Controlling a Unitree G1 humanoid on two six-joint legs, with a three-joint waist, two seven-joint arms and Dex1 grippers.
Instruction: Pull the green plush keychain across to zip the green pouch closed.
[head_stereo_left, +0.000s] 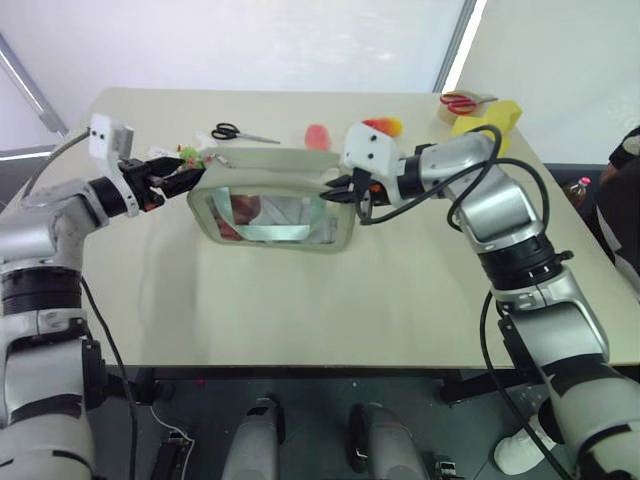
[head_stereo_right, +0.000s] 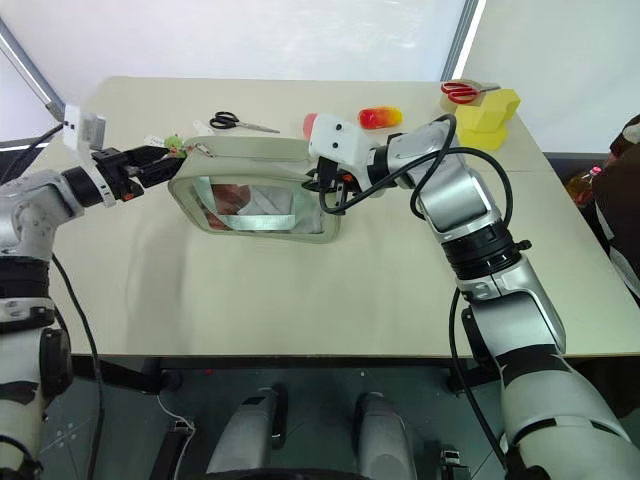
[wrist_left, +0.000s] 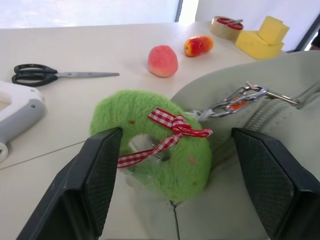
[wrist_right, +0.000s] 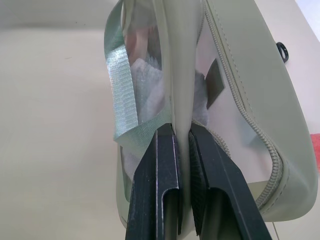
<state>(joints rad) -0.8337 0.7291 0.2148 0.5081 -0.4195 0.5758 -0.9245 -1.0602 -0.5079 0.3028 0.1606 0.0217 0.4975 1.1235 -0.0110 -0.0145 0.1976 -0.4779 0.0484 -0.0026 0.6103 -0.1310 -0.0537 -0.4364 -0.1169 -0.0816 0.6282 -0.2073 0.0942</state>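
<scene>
The left claw (wrist_left: 172, 185) is released, its fingers either side of the keychain (wrist_left: 155, 142). The right claw (wrist_right: 182, 145) grasps the pouch (head_stereo_left: 275, 205) edge.

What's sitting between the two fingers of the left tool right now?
The green plush keychain, clipped to the green pouch, lies between the left tool's spread fingers, as the left wrist view shows.

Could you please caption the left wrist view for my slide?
Open left pincer straddling the green plush keychain clipped to the green pouch.
</scene>
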